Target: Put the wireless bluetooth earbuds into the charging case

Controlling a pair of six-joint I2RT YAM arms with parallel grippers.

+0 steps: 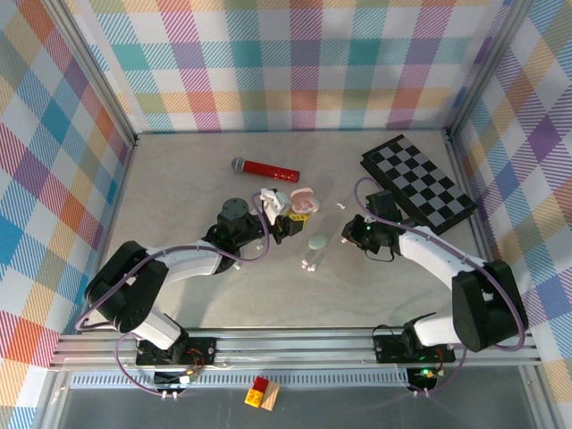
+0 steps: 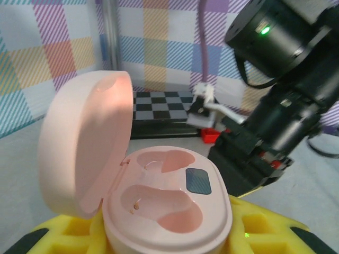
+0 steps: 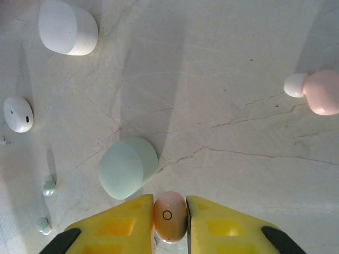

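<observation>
Earbuds are the small pastel pieces here. One pink earbud (image 3: pixel 169 216) is pinched between the yellow tips of the right fingers (image 3: pixel 144 214), which are drawn almost together on it just above the bench (image 3: pixel 222 63). Just beside that grip lies a closed pale green case (image 3: pixel 128 168). Two tiny pale green earbuds (image 3: pixel 48 186) lie near it, with a white earbud (image 3: pixel 18 114) and a closed white case (image 3: pixel 68 26) beyond them. A second pink bud (image 3: pixel 318 91), white at one end, rests well apart on the opposite side. The left fingers (image 2: pixel 254 225) are narrowed onto the base of the pink charging case (image 2: pixel 169 206) and hold it with the lid swung open; both moulded wells inside are empty. From above, this case sits at mid-bench, left of and slightly farther than the right fingers, and the green case lies between the two arms on the near side. Farther out, a red microphone (image 1: pixel 265 168) lies toward the far left and a folded checkerboard (image 1: pixel 417 181) sits at the far right. A small coloured block (image 1: pixel 262 393) sits below the near rail.
</observation>
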